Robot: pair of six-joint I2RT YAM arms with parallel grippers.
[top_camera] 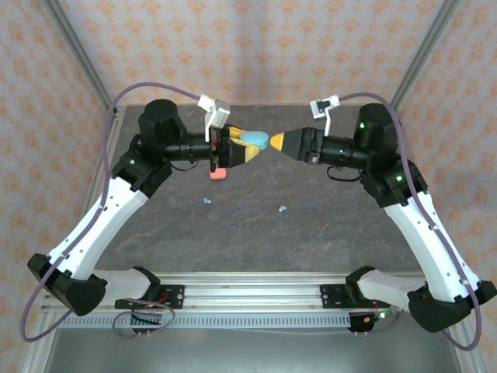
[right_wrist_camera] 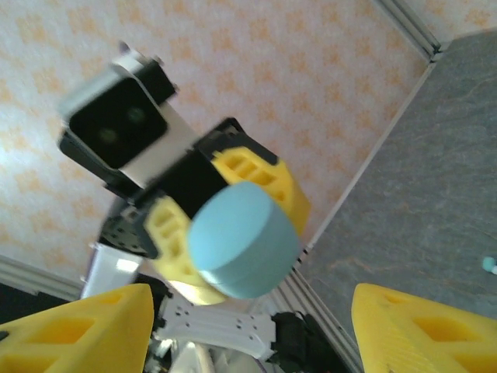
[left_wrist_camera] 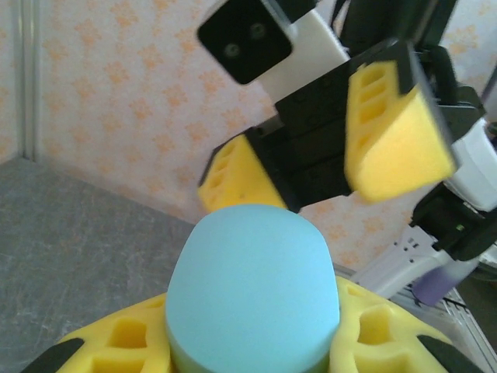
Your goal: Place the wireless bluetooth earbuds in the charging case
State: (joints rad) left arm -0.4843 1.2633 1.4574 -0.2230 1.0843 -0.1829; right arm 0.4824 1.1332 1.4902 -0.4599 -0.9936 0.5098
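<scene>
1. Plainly, the left gripper (top_camera: pixel 245 148) is clamped on a light-blue oval plastic charging case (top_camera: pixel 255 139), held up off the table in the upper middle of the overhead picture.
2. Seen from the left wrist, that case (left_wrist_camera: pixel 252 287) sits low in the centre between two yellow foam fingers (left_wrist_camera: pixel 116 342), with its smooth rounded face towards the camera.
3. The right gripper (top_camera: pixel 273 141) faces it from the right of the frame, its tips just beside the case. Its jaws stand apart with nothing between them.
4. From the right wrist, that gripper's own yellow fingers (right_wrist_camera: pixel 78 326) sit in the two bottom corners, well apart, with the blue case (right_wrist_camera: pixel 245 241) in the middle of the picture.
5. One tiny light-teal plastic earbud (top_camera: pixel 206 200) lies on the dark grey table (top_camera: pixel 342 225), left of centre in the overhead view. A second teal earbud (top_camera: pixel 282 208) lies right of centre. Both are well apart from the held case.
6. A salmon-pink rounded case (top_camera: pixel 218 173) rests on the table, just below the left gripper in the frame.
</scene>
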